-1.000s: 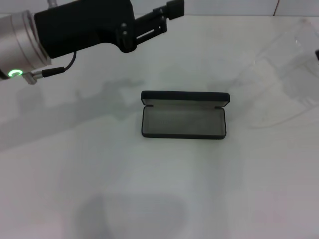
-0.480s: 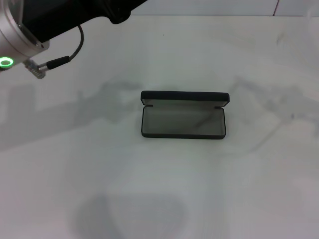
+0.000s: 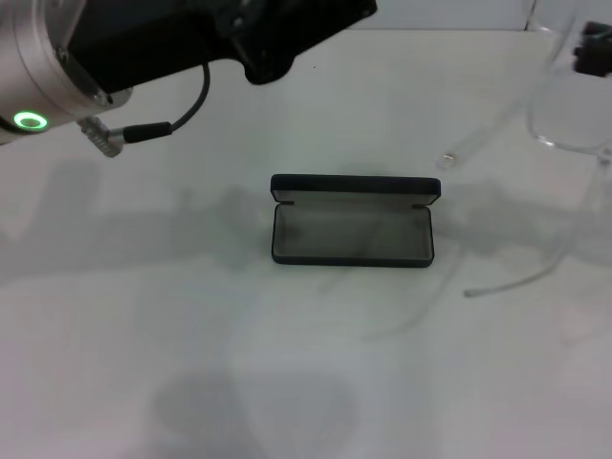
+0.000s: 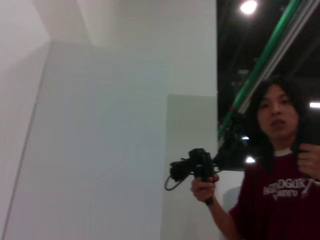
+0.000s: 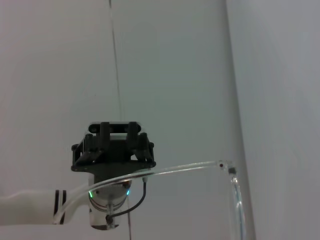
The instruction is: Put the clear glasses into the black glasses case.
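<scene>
The clear glasses [image 3: 564, 115] hang from the right jaws [image 3: 595, 55], well off from the open black glasses case [image 3: 352, 220]; the left jaws are partly open, though whether they are moving I cannot tell.

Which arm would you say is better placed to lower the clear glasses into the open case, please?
Right. The clear glasses hang at the right gripper, near the open black glasses case; the left gripper is raised past the top edge of the head view, near the middle.
</scene>
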`<action>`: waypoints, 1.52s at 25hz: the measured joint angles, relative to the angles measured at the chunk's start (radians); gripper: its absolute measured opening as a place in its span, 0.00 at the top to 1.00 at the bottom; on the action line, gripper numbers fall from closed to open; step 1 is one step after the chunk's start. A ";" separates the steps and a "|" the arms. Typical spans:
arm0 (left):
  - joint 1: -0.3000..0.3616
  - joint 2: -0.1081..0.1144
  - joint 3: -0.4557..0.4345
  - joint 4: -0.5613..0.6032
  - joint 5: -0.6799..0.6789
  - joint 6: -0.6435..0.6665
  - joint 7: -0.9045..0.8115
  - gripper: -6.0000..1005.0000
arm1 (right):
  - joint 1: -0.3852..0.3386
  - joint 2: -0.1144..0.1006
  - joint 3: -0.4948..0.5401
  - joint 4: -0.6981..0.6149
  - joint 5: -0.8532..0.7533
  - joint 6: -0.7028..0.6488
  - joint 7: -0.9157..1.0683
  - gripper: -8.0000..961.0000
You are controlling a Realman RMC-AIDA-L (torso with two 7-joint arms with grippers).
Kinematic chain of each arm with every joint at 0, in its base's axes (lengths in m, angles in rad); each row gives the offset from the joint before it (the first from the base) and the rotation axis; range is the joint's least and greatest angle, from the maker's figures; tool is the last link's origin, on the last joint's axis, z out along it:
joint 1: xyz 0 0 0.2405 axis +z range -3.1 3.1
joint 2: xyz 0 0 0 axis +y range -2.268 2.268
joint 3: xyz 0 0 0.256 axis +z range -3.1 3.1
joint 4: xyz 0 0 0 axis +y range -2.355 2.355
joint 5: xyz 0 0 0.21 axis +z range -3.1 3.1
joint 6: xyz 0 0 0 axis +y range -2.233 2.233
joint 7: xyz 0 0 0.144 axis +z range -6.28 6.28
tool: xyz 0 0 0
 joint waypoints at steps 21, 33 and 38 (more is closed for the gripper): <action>-0.058 0.006 -0.005 -0.102 0.058 0.022 -0.026 0.81 | 0.066 0.021 -0.208 0.018 0.097 0.142 -0.030 0.91; -0.059 0.005 -0.004 -0.125 0.069 0.021 -0.025 0.82 | 0.065 0.021 -0.208 0.013 0.144 0.114 -0.030 0.91; -0.056 0.003 -0.006 -0.125 0.067 0.024 -0.020 0.82 | 0.061 0.022 -0.208 0.016 0.145 0.113 -0.030 0.91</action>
